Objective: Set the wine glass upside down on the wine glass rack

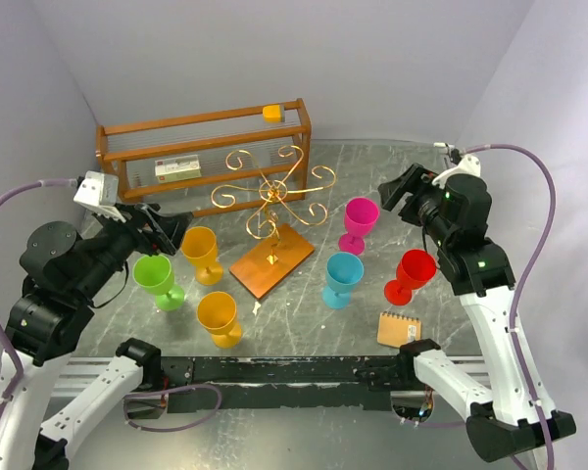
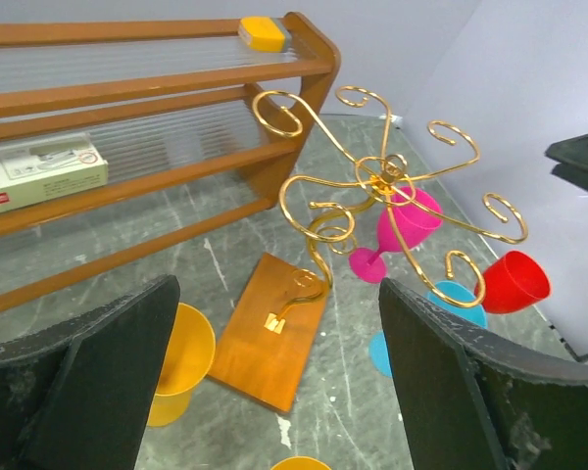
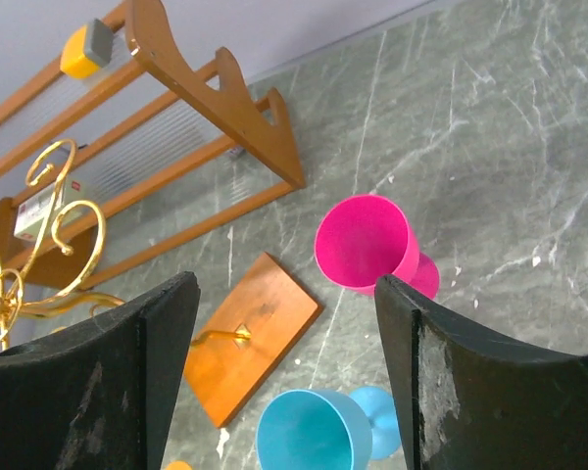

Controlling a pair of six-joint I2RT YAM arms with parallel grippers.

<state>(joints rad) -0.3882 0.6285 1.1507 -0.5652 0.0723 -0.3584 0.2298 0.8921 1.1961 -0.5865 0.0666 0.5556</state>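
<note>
Wine glass rack (image 1: 271, 258) upright on table (image 1: 372, 176); left fingers (image 2: 108, 382) and right fingers (image 3: 470, 382) wide apart, empty.

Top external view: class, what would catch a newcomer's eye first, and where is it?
The gold wine glass rack stands mid-table on its wooden base, nothing hanging from it. Bright upright glasses ring it: the green glass and two orange glasses on the left, the pink glass, blue glass and red glass on the right. A brown slatted shelf stands behind.
</note>
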